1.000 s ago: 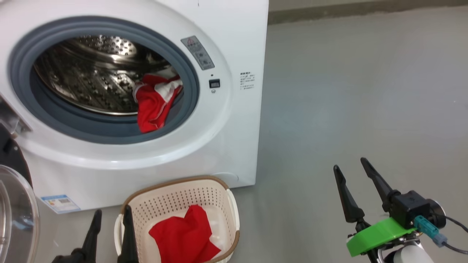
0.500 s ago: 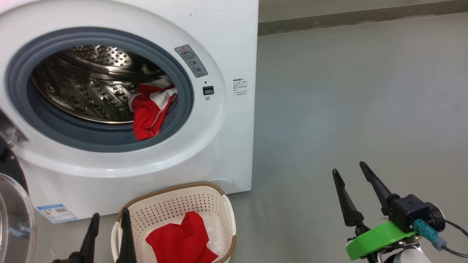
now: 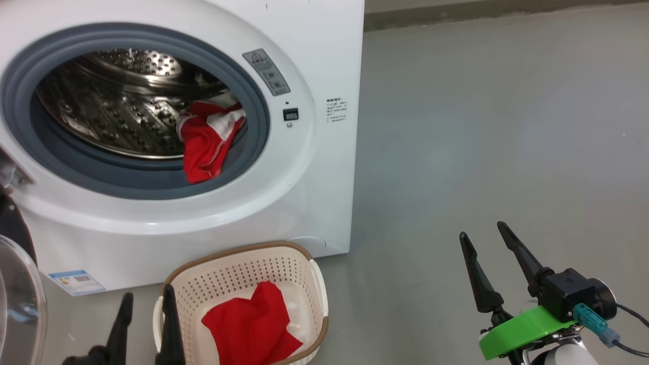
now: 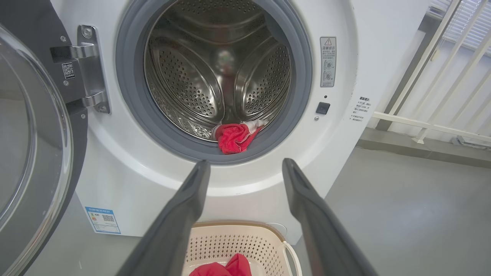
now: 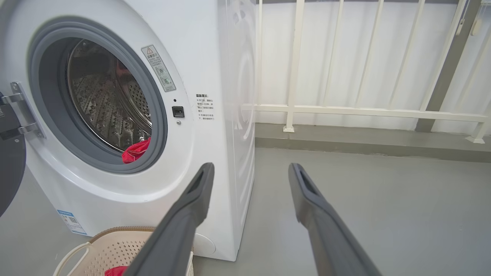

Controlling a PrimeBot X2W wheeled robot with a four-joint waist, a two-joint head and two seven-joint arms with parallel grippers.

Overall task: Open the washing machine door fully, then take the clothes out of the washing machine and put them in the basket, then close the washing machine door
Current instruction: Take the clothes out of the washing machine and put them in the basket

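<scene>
The white washing machine (image 3: pixel 304 203) stands with its door (image 4: pixel 30 134) swung wide open to the left, and the glass bowl shows at the head view's lower left. A red and white garment (image 3: pixel 205 139) lies at the drum's front right, draped onto the grey ring. Another red garment (image 3: pixel 248 324) lies in the cream basket (image 3: pixel 238 256) on the floor before the machine. My left gripper (image 3: pixel 146 290) is open and empty, just left of the basket's near rim. Off to the right, over bare floor, my right gripper (image 3: pixel 481 228) is open and empty too.
Grey floor (image 3: pixel 481 126) stretches to the right of the machine. A white railing (image 5: pixel 345 111) on a low kerb runs behind it. A blue label (image 3: pixel 77 282) sits low on the machine's front.
The head camera has shifted slightly, so the whole picture slid a little. The clothes, basket and both grippers hold their places.
</scene>
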